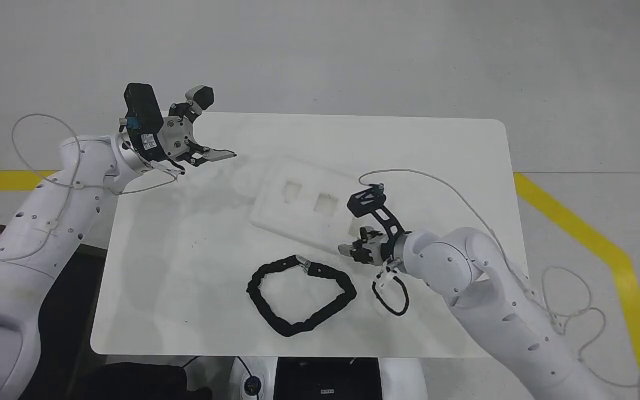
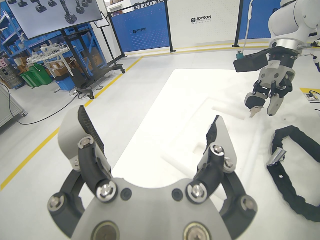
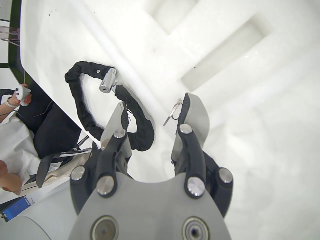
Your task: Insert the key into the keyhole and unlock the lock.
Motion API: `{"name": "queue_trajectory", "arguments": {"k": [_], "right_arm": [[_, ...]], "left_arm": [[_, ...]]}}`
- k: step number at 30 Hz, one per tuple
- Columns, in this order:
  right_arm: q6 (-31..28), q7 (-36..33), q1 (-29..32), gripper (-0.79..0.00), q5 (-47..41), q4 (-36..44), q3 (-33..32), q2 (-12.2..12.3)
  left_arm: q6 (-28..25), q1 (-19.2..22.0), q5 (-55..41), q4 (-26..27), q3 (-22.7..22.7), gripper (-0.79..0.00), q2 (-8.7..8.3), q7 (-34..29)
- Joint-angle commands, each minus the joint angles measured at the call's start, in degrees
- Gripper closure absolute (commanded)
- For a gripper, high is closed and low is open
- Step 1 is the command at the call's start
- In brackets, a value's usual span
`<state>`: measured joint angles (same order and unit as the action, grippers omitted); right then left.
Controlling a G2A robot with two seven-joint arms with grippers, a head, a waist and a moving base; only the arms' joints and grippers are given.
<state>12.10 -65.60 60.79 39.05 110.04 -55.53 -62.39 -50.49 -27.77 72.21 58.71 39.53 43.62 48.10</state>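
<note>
White table in an open workshop hall point(image 1: 450, 150). Nearest its front edge lies the black fabric-sleeved chain lock point(image 1: 300, 310), closed by a short silver cylinder point(image 3: 108, 83). Just beyond it the right gripper point(image 3: 153, 106) has its fingers spread. The small silver key point(image 3: 170, 116) rests against one finger and is not pinched. I'd grip the key's head squarely first, then line its blade up with the cylinder. Farther back sits a white foam tray point(image 1: 275, 205). At the far left corner the left gripper point(image 1: 215, 125) hangs spread and empty.

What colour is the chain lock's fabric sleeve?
Black; the chain lock shows best in the right wrist view.
</note>
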Motion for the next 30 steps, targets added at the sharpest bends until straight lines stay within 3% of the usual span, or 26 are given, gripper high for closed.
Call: {"name": "queue_trajectory", "arguments": {"k": [1, 12, 21, 25, 30], "right_arm": [[0.5, -0.3, -0.1, -0.329, 1.1, 0.0, 0.3, 0.0], [2.7, -1.5, -0.7, -0.185, 4.4, -0.2, 1.1, -0.3], [2.7, -1.8, -1.1, -0.123, 4.6, -1.0, 1.8, -0.7], [3.0, -1.8, -1.4, 0.000, 4.8, -1.6, 1.9, -0.9], [3.6, -2.0, -1.7, 0.000, 5.7, -1.7, 1.7, -1.0]], "left_arm": [[0.0, 0.0, 0.0, 0.0, 0.0, -0.785, 0.00, 0.0], [0.0, 0.0, 0.0, 0.0, 0.0, -0.785, 0.00, 0.0], [0.0, 0.0, 0.0, 0.0, 0.0, -0.785, 0.00, 0.0], [0.0, 0.0, 0.0, 0.0, 0.0, -0.785, 0.00, 0.0], [0.0, 0.0, 0.0, 0.0, 0.0, -0.785, 0.00, 0.0]]}}
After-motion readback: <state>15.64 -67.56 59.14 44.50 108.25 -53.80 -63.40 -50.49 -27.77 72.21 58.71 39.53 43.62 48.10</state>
